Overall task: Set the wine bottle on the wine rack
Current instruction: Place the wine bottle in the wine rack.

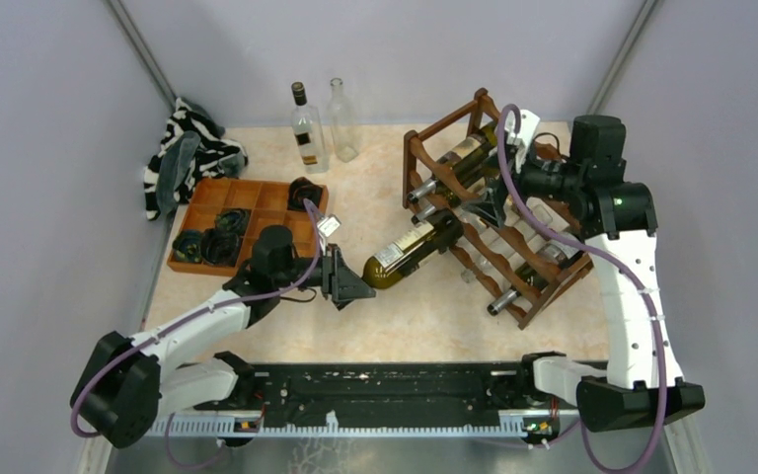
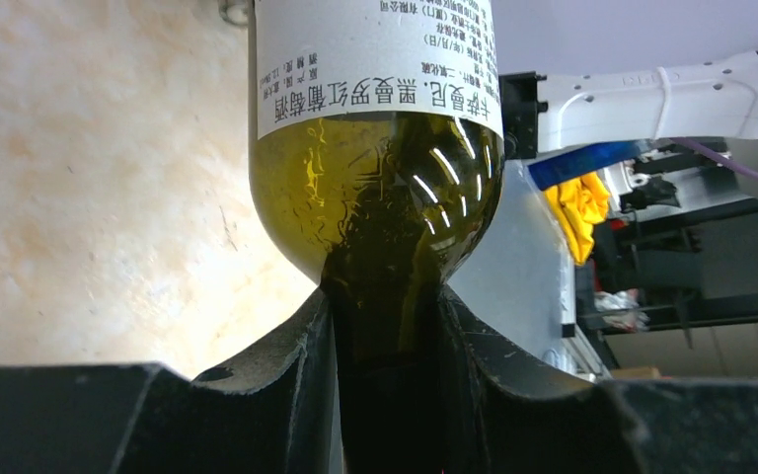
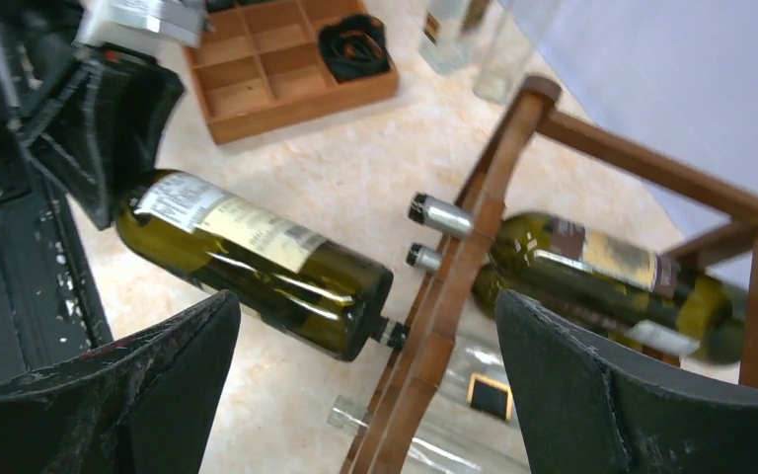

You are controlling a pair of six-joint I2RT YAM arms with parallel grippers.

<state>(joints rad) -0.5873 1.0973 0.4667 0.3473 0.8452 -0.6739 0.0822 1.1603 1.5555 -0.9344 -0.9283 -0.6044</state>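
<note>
The left gripper [image 1: 347,281] is pinching the neck of the wine bottle [image 1: 410,247] between its matte black fingers [image 2: 286,375], over the near middle of the pale, marbled table [image 1: 395,331]. The bottle is lying close to level. Its long axis is running from near left to far right, with the neck pointing near-left into the gripper and the base pointing far-right at the wine rack [image 1: 530,314]. It is glossy olive-green glass with a rounded shoulder and a white paper label printed with dark characters. The base is sitting right at the rack's front frame; whether it is resting on a rail I cannot tell.

The rack is standing on the right side of the table, set at an angle. It is an open frame of reddish-brown wood with wavy, scalloped rails in several tiers. Other bottles are lying in it: green glass ones [image 1: 464,153] with silvery caps higher up and clear ones [image 1: 513,291] lower down.

The right gripper [image 1: 493,200] is hovering over the rack's left part with its fingers spread wide, holding nothing.

Farther left, a flat orange-brown wooden tray [image 1: 257,196] with square compartments is holding dark coiled items. At the far edge two bottles are standing upright, a labelled one [image 1: 307,133] and a clear one [image 1: 343,123], with a black-and-white striped cloth [image 1: 189,148] bunched in the far-left corner.
</note>
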